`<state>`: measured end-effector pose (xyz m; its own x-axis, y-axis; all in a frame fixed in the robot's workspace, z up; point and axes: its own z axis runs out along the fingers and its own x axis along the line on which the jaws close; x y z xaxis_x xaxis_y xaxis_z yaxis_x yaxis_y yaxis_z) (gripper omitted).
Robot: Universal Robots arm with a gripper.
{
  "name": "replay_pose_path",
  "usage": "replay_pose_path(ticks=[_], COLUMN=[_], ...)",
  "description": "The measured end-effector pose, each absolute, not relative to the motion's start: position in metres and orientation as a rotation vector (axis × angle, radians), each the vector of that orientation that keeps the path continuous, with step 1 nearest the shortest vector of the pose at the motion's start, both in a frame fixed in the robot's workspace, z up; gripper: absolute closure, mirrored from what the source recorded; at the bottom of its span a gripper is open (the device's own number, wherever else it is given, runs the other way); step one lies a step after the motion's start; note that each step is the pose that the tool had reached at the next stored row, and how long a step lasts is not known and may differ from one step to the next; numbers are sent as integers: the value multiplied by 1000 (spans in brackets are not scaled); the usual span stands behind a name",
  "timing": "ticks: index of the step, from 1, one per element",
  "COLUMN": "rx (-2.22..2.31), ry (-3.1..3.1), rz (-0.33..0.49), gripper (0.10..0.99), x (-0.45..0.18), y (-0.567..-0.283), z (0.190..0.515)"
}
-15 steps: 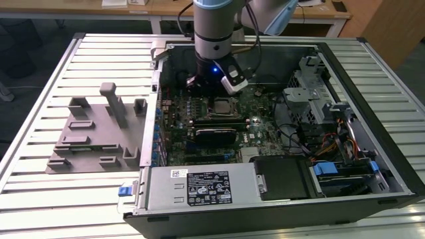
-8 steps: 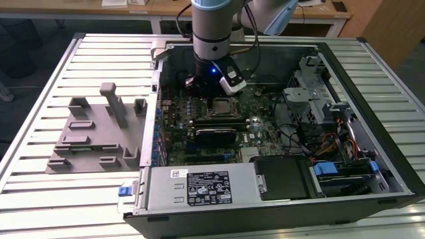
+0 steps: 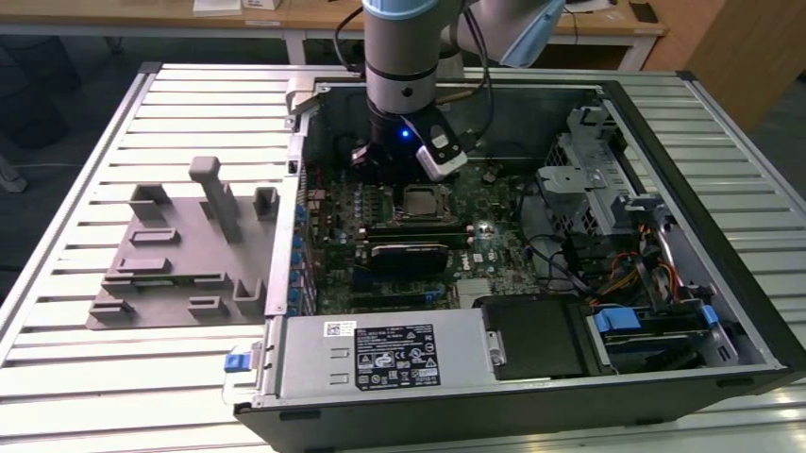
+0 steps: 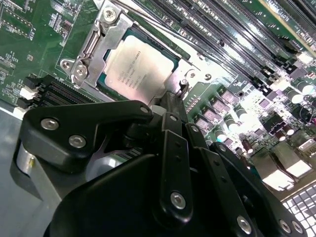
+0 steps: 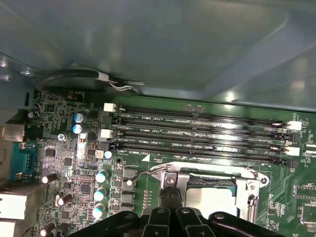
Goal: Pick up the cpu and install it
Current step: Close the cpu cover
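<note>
The cpu (image 3: 420, 200) lies flat in its socket on the green motherboard (image 3: 497, 236) inside the open computer case. Its pale silver top (image 4: 136, 69) sits framed by the metal socket bracket (image 4: 91, 47). My gripper (image 3: 395, 176) hangs straight down at the socket's edge on the exterior view's left. In both wrist views the two black fingers (image 4: 170, 123) are pressed together, their tips (image 5: 168, 190) at the bracket's rim right beside the cpu (image 5: 207, 200). Nothing shows between them. A thin wire lever (image 5: 145, 174) runs along the bracket near the tips.
A grey plate of holder blocks (image 3: 176, 274) lies on the slatted table at the exterior view's left. Memory slots (image 5: 197, 133) run beside the socket. A black module (image 3: 406, 255), the power supply (image 3: 377, 354), the drive cage (image 3: 592, 160) and loose cables (image 3: 592, 274) crowd the case.
</note>
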<state>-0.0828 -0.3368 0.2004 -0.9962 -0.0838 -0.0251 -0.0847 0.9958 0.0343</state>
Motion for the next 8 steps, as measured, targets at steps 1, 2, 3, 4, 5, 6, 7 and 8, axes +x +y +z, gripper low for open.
replay_pose_path(ticks=[1, 2, 3, 4, 5, 6, 7, 8], rx=[-132, -132, -131, -131, -131, -131, -130, -129], ry=[3115, 3115, 3115, 3115, 3115, 3115, 3115, 3115], rz=[55, 55, 55, 55, 55, 55, 55, 55], gripper=[980, 980, 980, 980, 980, 980, 980, 980], x=[-83, -83, -83, -83, -83, -82, -82, -81], y=[-337, -337, -337, -337, -337, -337, -337, -338], z=[201, 202, 202, 202, 202, 202, 203, 203])
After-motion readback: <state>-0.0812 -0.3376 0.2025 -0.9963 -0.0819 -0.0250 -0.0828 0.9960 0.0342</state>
